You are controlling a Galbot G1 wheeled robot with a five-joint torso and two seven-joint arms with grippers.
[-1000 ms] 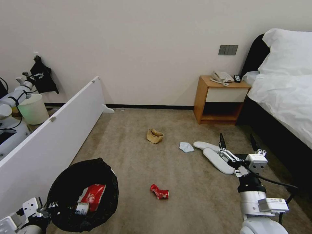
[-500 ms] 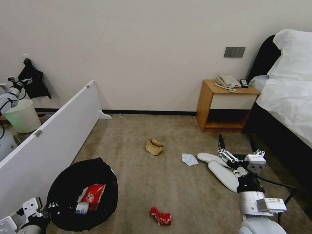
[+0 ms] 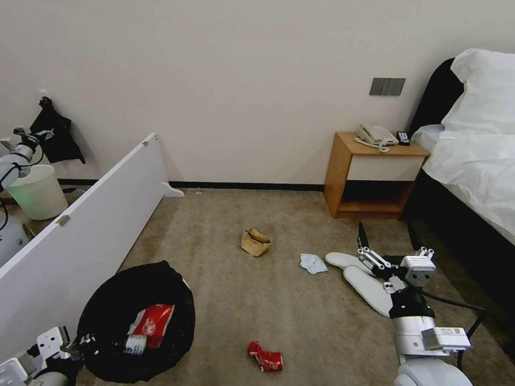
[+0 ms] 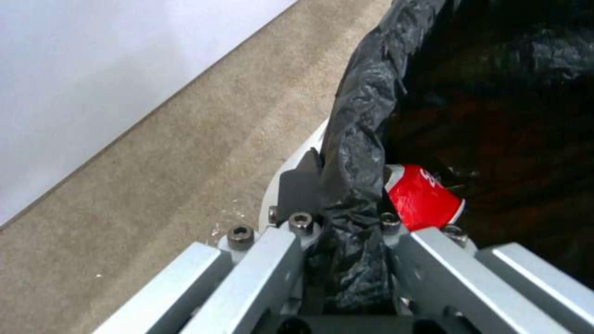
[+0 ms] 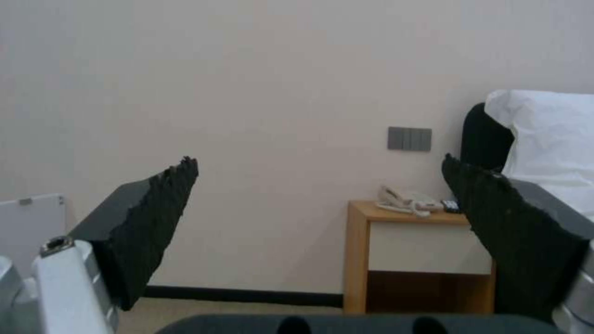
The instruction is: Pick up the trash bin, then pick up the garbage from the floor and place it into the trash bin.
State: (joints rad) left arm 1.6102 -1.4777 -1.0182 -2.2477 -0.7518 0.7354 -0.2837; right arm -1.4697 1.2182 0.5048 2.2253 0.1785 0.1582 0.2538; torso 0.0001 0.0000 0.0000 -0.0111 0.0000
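A plain cream-white wall (image 3: 241,80) closes the far side, edged by a dark baseboard strip (image 3: 247,186). Short-pile beige-brown carpet (image 3: 300,321) covers the floor. Far right stands a light wooden nightstand with a white drawer (image 3: 375,174), beside a dark-framed bed with white bedding (image 3: 477,155). A grey wall switch panel (image 3: 387,86) sits above. A long white board (image 3: 80,236) runs along the left.

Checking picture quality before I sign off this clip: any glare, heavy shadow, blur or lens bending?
Head view: even, soft light with no glare; no clear lens bending along the white panel. Left wrist view: soft; the trash bin interior is nearly black, only a red can reads. Right wrist view: the right gripper fingers close and dark, the nightstand slightly soft.
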